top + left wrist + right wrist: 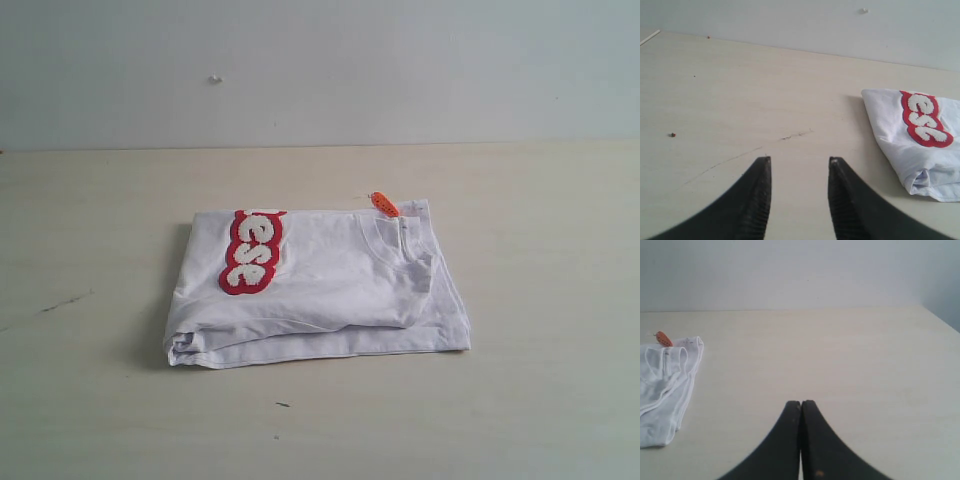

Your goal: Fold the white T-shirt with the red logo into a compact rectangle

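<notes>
The white T-shirt [320,290] lies folded into a thick rectangle in the middle of the table. The red logo [250,252] shows on its top left part, with only the letters "ese" visible. The orange neck tag [383,204] sticks up by the collar at the back right. Neither arm appears in the exterior view. My left gripper [800,159] is open over bare table, apart from the shirt [920,145] and its logo [923,120]. My right gripper [801,402] is shut on nothing, well away from the shirt's collar edge [670,385] and tag [663,338].
The pale wooden table [540,400] carries a thin dark scratch [65,303] left of the shirt, also seen as a crack line [796,135] ahead of the left gripper. A small dark speck [672,134] lies on the tabletop. A light wall [320,60] stands behind.
</notes>
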You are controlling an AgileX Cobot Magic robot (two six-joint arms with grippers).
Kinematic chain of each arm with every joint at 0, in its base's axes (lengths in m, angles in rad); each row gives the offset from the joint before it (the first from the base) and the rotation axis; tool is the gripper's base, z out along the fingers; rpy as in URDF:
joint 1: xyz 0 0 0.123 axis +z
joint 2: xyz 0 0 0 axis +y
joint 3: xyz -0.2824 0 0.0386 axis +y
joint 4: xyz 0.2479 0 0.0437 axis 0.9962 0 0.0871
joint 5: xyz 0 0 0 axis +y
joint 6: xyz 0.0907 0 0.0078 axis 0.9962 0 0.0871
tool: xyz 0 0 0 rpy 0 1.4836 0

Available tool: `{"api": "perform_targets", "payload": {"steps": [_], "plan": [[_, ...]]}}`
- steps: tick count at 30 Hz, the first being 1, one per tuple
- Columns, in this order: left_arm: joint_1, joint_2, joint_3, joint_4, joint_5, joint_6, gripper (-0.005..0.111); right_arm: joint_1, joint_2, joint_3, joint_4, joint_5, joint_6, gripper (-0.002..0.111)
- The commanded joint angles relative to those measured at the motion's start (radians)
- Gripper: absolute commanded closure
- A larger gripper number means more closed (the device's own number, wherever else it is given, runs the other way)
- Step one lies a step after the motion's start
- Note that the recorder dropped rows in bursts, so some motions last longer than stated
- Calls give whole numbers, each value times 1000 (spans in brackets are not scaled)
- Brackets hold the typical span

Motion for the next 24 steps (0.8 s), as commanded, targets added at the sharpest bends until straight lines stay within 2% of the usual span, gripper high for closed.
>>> {"api": "perform_targets", "payload": {"steps": [1,24], "plan": [[4,-7,3,-4,-4,0,68,-7,-7,5,42,3,5,108],[4,-7,3,-4,-4,0,68,-7,-7,5,37,0,-22,108]]}}
